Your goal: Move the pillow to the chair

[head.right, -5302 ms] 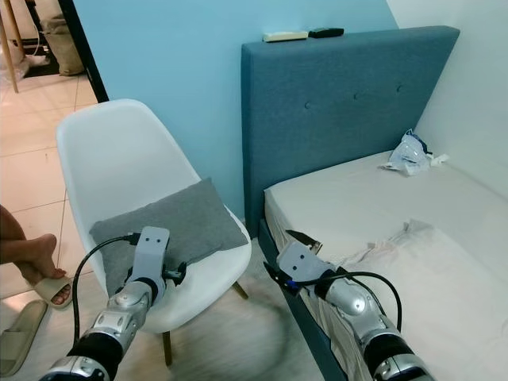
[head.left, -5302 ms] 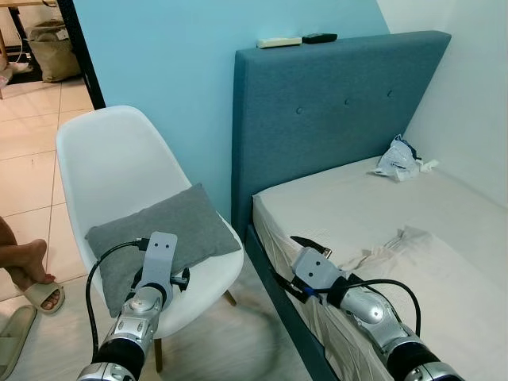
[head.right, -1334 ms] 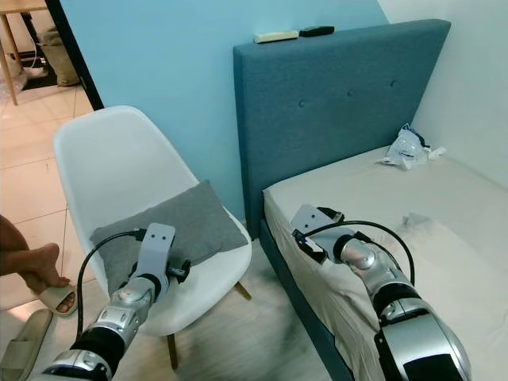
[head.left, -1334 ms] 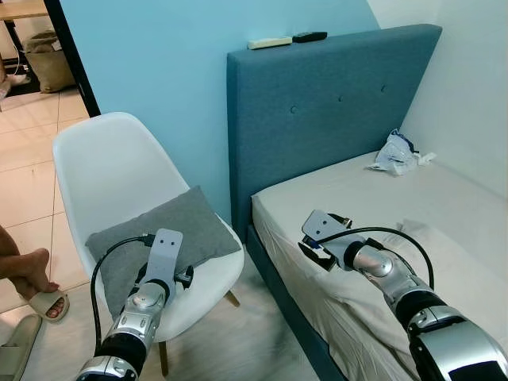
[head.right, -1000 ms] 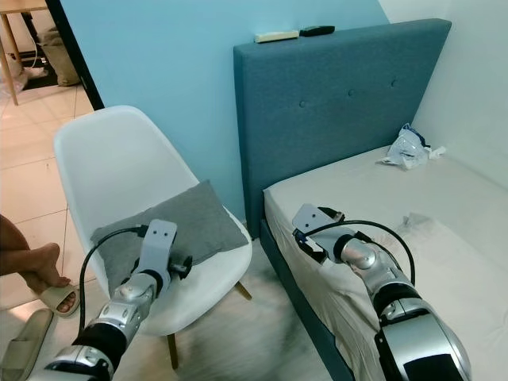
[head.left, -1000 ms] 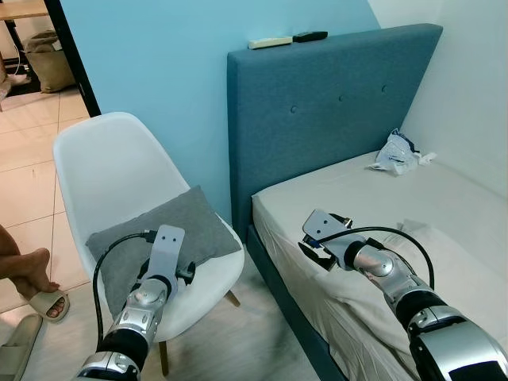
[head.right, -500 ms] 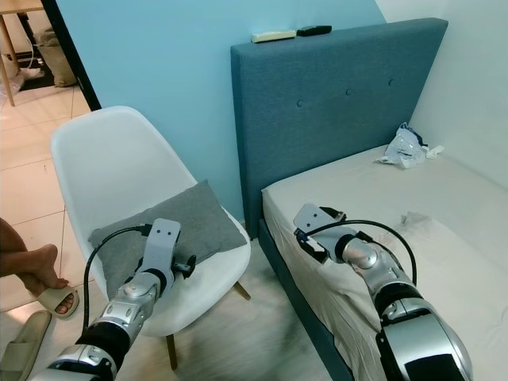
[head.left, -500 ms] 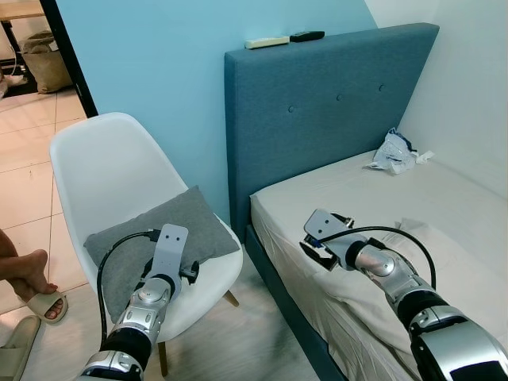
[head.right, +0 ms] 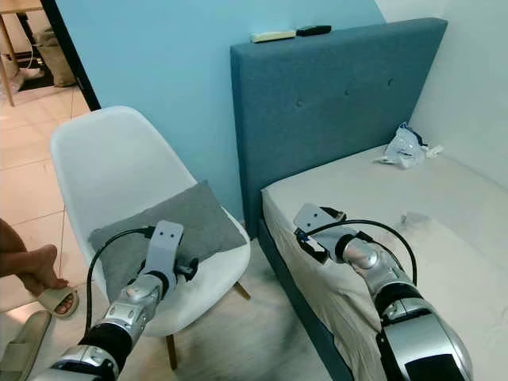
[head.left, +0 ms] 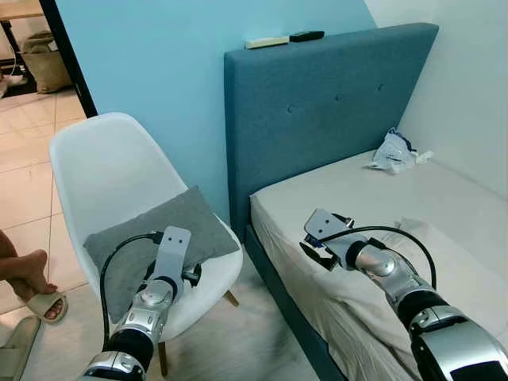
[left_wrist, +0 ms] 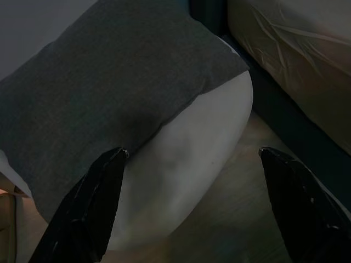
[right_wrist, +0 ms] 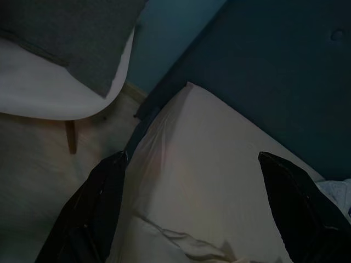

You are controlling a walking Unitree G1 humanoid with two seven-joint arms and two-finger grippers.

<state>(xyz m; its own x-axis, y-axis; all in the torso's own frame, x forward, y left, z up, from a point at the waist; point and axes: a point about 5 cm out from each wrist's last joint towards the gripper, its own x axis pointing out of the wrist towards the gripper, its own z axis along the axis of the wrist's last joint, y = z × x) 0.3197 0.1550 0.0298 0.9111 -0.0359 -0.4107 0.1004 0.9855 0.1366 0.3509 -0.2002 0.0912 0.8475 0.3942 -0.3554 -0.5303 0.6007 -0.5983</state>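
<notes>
The grey pillow (head.left: 155, 238) lies on the white chair (head.left: 103, 171) at lower left. In the wrist views, the left tool (left_wrist: 192, 205) and the right tool (right_wrist: 189, 205) both hang spread, empty; the head views partly show their fingers.

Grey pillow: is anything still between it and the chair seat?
Nothing visible. The grey pillow already lies on the white chair seat, its corner overhanging the front edge. The left claw hangs open over that edge, holding nothing; the right claw is open above the bed.
</notes>
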